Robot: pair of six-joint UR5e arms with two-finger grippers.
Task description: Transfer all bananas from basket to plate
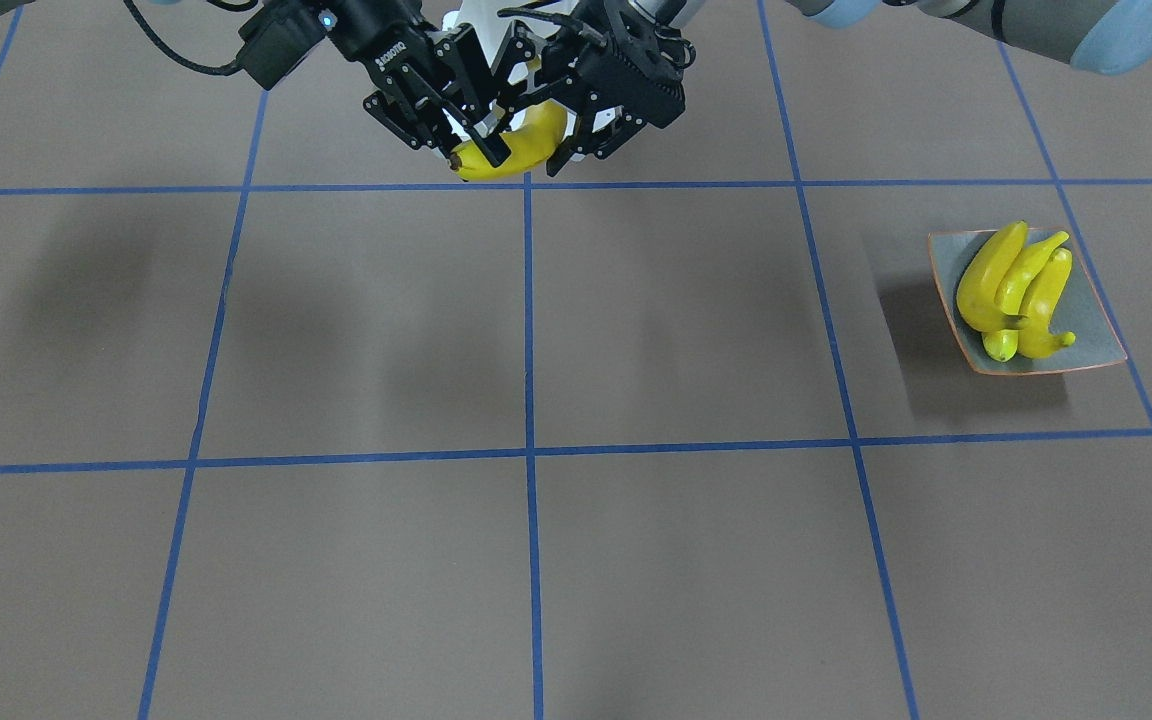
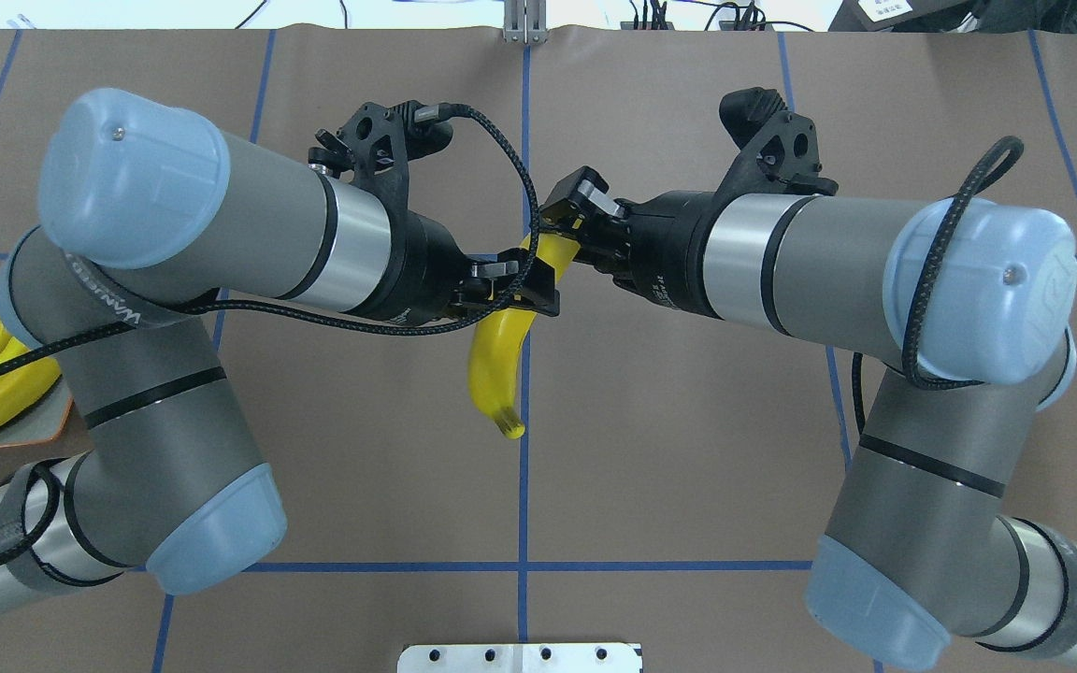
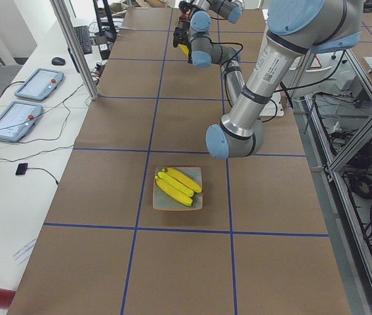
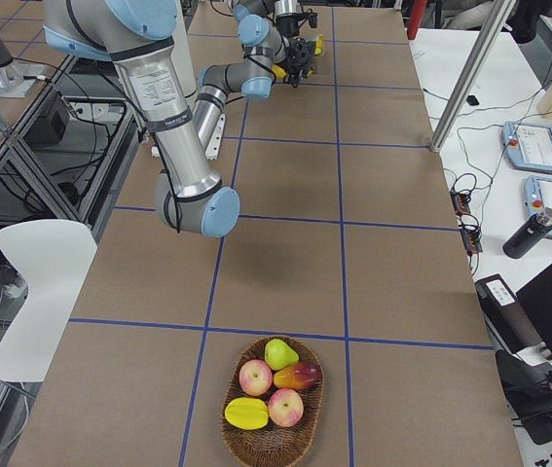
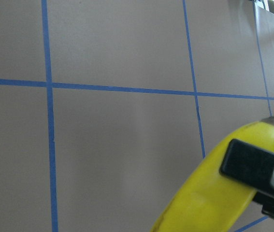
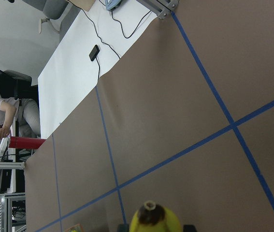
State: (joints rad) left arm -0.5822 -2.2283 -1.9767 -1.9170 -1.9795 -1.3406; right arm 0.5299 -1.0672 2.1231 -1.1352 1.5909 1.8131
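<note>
Between left tool [image 2: 521, 287], right tool [image 2: 565, 217]: banana [image 2: 494, 366]

One banana [image 2: 496, 365] is between the left gripper [image 2: 520, 288] and the right gripper [image 2: 568, 224]; only the right one holds it. The plate [image 1: 1096, 340] lies well off on the left gripper's side, three bananas [image 1: 1011, 290] on it. The basket [image 4: 256, 448] lies well off on the right gripper's side.

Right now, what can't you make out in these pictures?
- Plate: overhead view, cut by left edge and covered by the left arm.
- Yellow fruit in basket: exterior right view, too small to name.
</note>
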